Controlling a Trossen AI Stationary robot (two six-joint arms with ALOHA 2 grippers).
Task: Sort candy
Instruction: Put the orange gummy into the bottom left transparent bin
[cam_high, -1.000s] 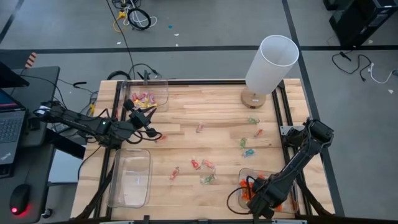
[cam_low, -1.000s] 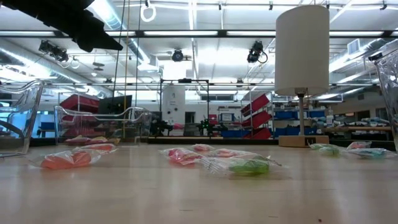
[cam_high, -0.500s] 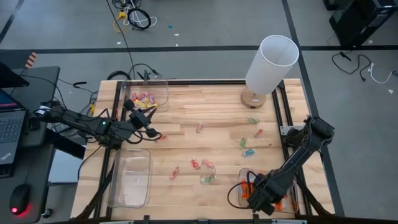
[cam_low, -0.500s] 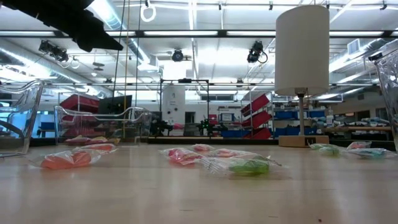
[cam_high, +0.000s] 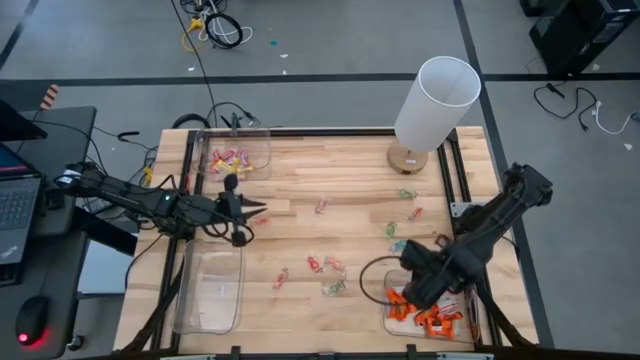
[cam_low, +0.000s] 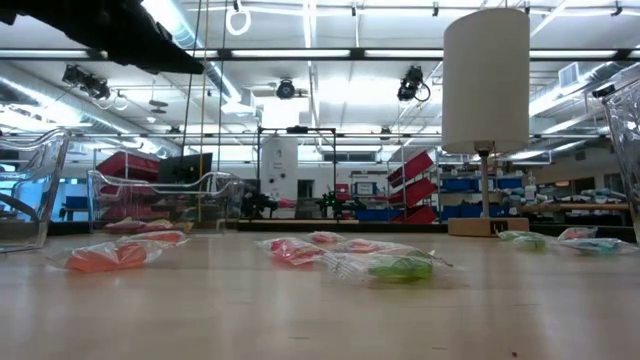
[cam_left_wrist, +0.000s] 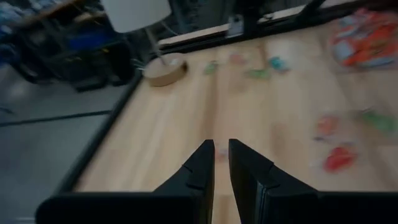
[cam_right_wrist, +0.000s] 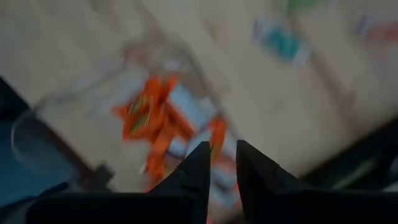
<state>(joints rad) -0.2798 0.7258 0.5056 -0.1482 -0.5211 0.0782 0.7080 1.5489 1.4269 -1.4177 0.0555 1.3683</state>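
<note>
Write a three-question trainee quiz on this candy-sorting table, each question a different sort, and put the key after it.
1. True or false: the bin with the orange candy sits at the table's near right corner, by the right tool.
2. Multiple choice: what stands at the table's far right corner? A) a white lamp B) a laptop C) a cardboard box
3. Fill in: the bin at the far left corner holds ____ candy.

Key: 1 true; 2 A; 3 pink and yellow. The left tool hovers between the two left-side bins, and the nearer clear bin has no candy in it that shows. Loose sweets lie mid-table.
</note>
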